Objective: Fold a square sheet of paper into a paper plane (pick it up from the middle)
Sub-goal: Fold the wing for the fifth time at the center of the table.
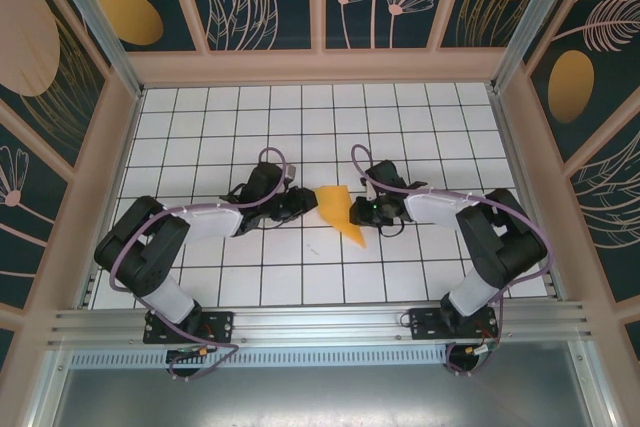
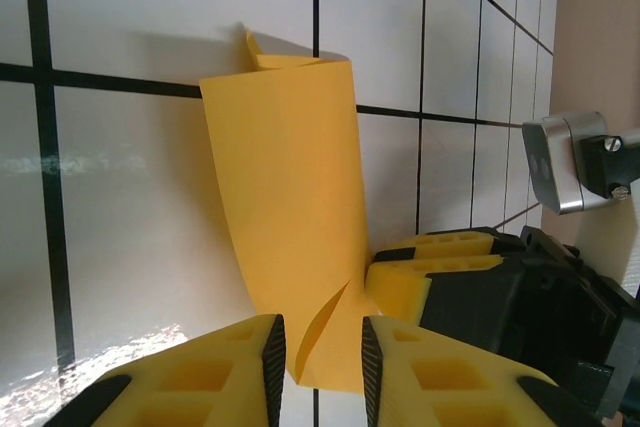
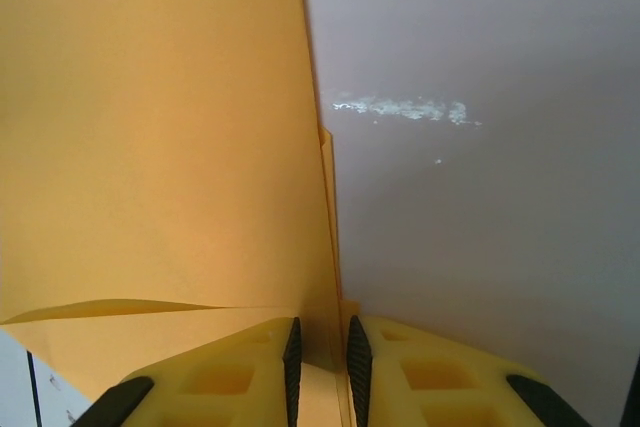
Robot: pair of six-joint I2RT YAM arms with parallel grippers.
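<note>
Paper [image 1: 340,212] looks limp, easily creased, best held at folds; right fingers [image 3: 220,377] pinch its edge, left fingers [image 2: 200,377] narrowly apart around its end

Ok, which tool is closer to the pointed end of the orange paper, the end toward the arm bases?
Right. The right tool sits against the paper just above that point; the left tool is at the opposite edge, up by the far corner.

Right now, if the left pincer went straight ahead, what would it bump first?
The orange paper, sitting right in the gap of the left pincer. Beyond it there is probably only the white tiled table.
</note>
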